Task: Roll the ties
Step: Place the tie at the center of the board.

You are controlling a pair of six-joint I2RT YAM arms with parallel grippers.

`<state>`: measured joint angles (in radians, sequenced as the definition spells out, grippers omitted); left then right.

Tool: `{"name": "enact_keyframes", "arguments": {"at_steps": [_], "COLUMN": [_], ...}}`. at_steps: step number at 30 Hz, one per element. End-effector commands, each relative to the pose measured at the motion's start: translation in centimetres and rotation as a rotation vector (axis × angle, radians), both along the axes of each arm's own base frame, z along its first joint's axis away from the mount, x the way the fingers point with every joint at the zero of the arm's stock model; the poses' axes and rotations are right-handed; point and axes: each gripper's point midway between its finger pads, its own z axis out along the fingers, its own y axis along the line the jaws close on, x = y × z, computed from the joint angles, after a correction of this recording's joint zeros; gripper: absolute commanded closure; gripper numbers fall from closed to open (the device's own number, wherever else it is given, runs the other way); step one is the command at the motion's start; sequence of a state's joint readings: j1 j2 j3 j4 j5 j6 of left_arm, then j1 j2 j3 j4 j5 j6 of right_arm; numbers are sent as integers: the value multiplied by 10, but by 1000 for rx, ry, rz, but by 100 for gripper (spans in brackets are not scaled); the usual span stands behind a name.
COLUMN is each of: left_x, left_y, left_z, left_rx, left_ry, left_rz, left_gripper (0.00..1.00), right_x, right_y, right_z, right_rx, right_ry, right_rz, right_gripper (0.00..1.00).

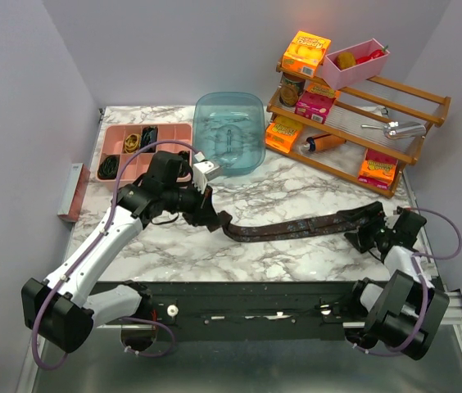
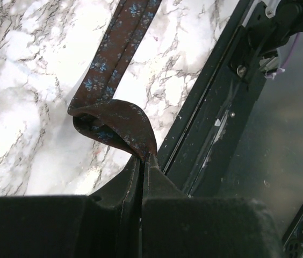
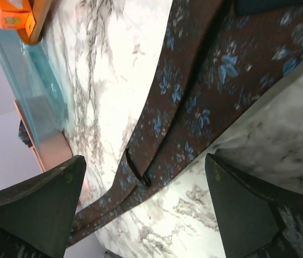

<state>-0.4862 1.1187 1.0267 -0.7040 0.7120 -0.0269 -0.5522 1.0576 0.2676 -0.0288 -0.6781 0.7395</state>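
Note:
A dark brown tie [image 1: 296,227] with small blue flowers lies stretched across the marble table, running left to right. My left gripper [image 1: 213,218] is shut on its left end. In the left wrist view that end folds into a loop [image 2: 114,122] right at the closed fingertips of the left gripper [image 2: 143,157]. My right gripper [image 1: 364,238] stands open at the tie's wide right end. In the right wrist view the open right gripper [image 3: 145,160] hangs over the tie [image 3: 194,97], one finger [image 3: 49,201] on each side of it, touching nothing.
A pink compartment tray [image 1: 159,128] at the back left holds small dark coils [image 1: 108,167]. Beside it stands a clear blue tub [image 1: 229,131]. A wooden rack [image 1: 415,151] with orange boxes fills the back right. The table's black front rail [image 1: 255,296] runs close below the tie.

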Motion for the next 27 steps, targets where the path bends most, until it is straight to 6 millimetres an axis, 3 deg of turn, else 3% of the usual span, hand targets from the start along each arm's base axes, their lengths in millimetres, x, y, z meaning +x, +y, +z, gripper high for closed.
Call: {"name": "enact_keyframes", "arguments": {"at_steps": [1,9,22,25,27], "left_x": [7,13,9,10,9], "left_y": [5,8,23,33,35], "left_z": [0,-2,-14,-20,-20], "left_rx": [40,64,183,241,247], "left_ry": [-19,-7,97,120,129], "left_rz": [42,91,158,209,221], "left_gripper": [100,100,100,100,100], "right_x": [-18,-18,3,13,18], "right_y": [21,35,37,48,66], "right_z": [7,30,79,86,86], "right_rx": [81,126,-89,-142,-164], "right_ry": [22,-61,-178,-191,-181], "right_rz": [76,168,308,365,444], "right_gripper": [0,0,0,0,0]}}
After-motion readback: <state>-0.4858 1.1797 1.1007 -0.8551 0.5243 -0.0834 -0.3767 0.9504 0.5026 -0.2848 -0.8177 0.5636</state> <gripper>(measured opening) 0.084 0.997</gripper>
